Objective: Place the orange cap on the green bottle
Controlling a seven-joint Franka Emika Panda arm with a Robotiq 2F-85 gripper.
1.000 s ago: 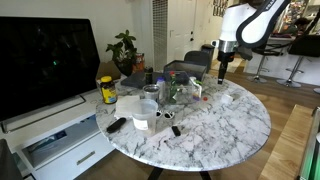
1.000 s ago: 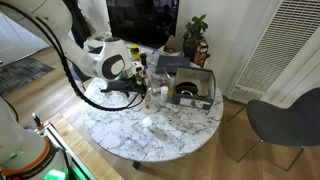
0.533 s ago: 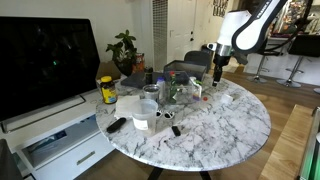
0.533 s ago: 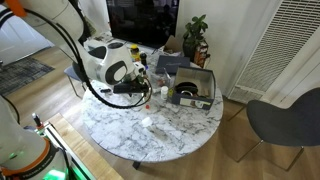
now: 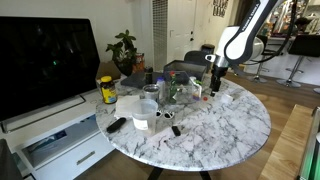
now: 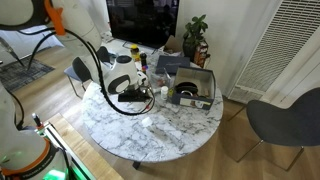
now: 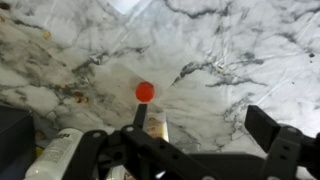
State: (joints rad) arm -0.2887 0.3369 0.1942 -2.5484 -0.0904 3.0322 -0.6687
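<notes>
Setting: round marble table (image 5: 235, 125), white with grey veining, crowded with jars and cups on one side; a dark screen (image 5: 45, 60) stands just beside it.
Pincer: the Robotiq gripper (image 7: 178, 132) hangs over the table, jaws spread wide and nothing between them.
Orange cap: the orange cap (image 7: 145, 91) is a small, round, bright spot lying loose on the marble.
Green bottle: the green bottle (image 7: 140, 115) stands upright among the other bottles, away from the cap. It is not seen in the wrist view.
Key relation: in the wrist view the cap lies within the span of the jaws but off centre, toward the picture-left finger. The bottle's long axis is vertical.
Judgement: the cap is not on the bottle.
Exterior views: the cap is a small spot beside the gripper (image 5: 212, 84).
</notes>
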